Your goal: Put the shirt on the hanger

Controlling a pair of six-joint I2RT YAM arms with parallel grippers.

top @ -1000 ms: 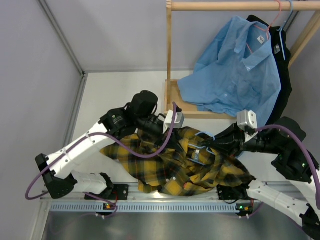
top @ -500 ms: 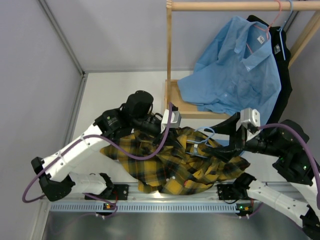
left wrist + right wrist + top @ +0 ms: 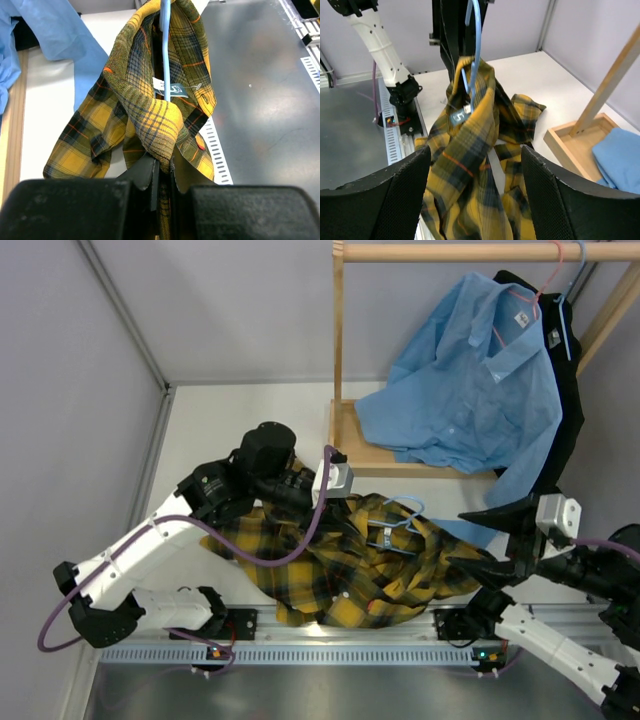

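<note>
Right claw [image 3: 455, 537] now back from the shirt [image 3: 350, 580], wide apart; left claw [image 3: 162, 172] tight on its cloth below the hanger [image 3: 165, 50].

A robotics lab test cell: plain grey partition walls [image 3: 70, 360] enclose a white surface [image 3: 240, 415], with two white-and-black robot arms [image 3: 135, 552] bolted to a slotted metal rail [image 3: 300, 653] beside a light wooden garment rack [image 3: 337, 330].

**A:** Shirt [image 3: 370, 575]: colour, pose?

**B:** Yellow-and-black plaid, rumpled. Collar end held up, a fold pinched tight in the left gripper [image 3: 162, 169]. The rest is heaped on the table near the front edge. Small white label shows inside the neck.

**A:** Hanger [image 3: 165, 45]?

**B:** Thin, pale blue. One arm runs down into the neck opening, and the hook sticks out above the collar.
</note>
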